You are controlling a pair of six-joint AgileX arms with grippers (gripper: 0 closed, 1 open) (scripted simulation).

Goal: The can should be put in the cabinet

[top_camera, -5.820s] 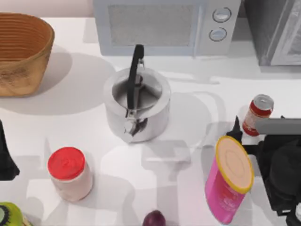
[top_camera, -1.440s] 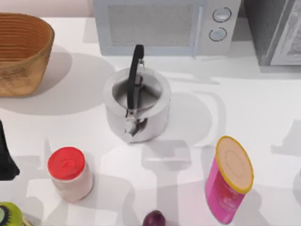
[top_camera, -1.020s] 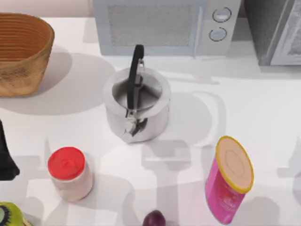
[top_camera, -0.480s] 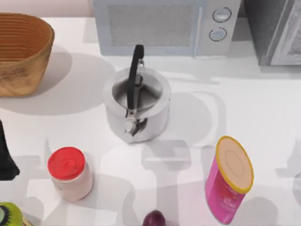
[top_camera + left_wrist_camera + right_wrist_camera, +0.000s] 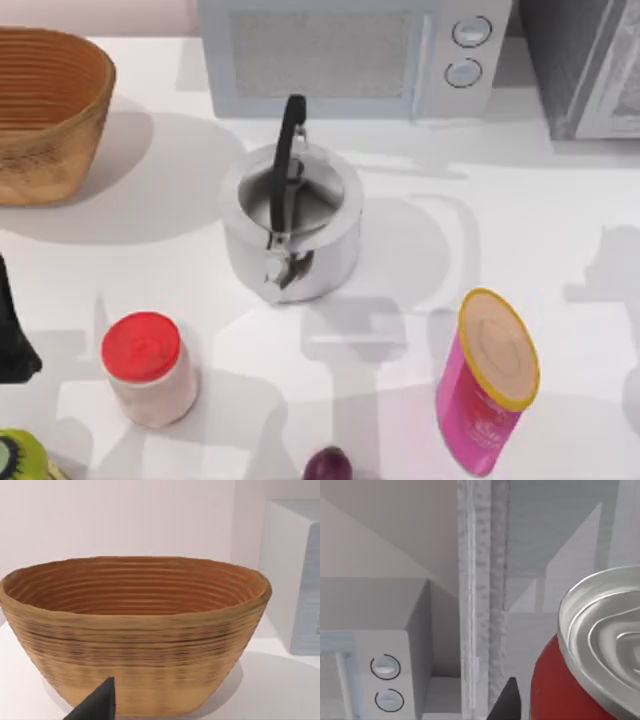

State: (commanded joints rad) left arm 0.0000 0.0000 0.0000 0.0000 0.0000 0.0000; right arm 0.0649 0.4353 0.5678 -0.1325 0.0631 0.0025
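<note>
Can carried up to the cabinet, not yet inside.

Left of the kettle, the left arm sits parked at the table's edge; its wrist view faces the ribbed wicker basket, with one dark fingertip showing, so whether that hand is wide or narrow I cannot tell. Right of the kettle, past the boxy white microwave, stands the matte grey cabinet. In the right wrist view the can, glossy red with a ringed silver top, fills the near side, apparently held by the right gripper, though the grip itself is hidden. It faces the cabinet's rough-textured door frame. Judged best: keep the can upright, line it up with the opening clear of the frame, then ease forward.
</note>
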